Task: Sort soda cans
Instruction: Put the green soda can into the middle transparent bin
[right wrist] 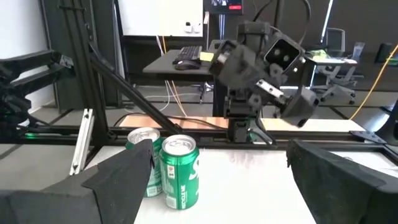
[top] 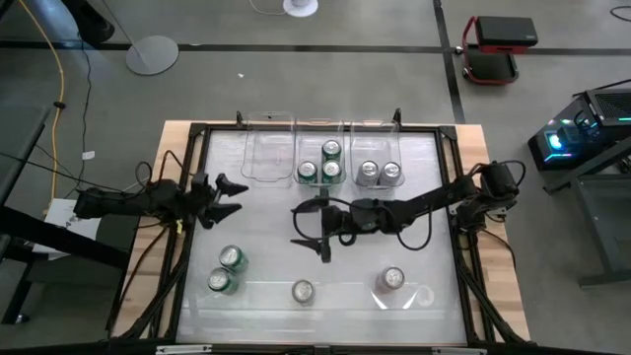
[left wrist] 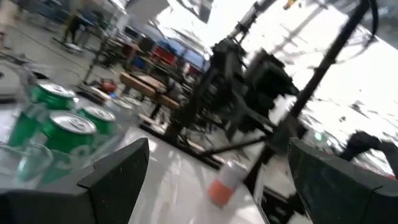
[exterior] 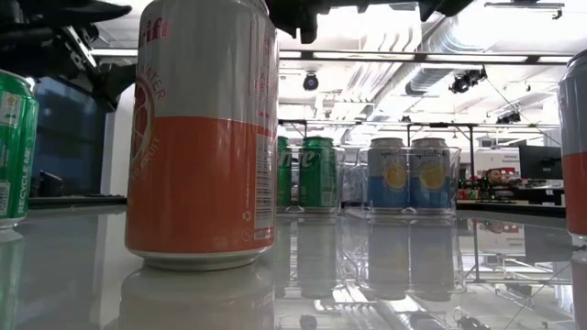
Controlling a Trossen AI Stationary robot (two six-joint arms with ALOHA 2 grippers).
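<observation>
Two green soda cans (top: 234, 258) (top: 219, 282) stand upright on the table's near left; the right wrist view shows them (right wrist: 180, 171) ahead of the fingers. Two orange-and-silver cans (top: 303, 291) (top: 392, 280) stand near the front edge, one close up in the low view (exterior: 202, 137). Three green cans (top: 322, 164) stand in the middle clear bin, and two silver-topped cans (top: 380, 174) in the right bin. My right gripper (top: 301, 227) hovers open over the table's middle, pointing left. My left gripper (top: 240, 197) is open at the left edge, above the table.
An empty clear bin (top: 266, 153) stands at the far left of the row of three. A dark frame (top: 449, 138) runs round the table. My right arm (top: 414, 205) stretches in from the right edge. Bare tabletop (top: 394, 237) lies between the bins and the near cans.
</observation>
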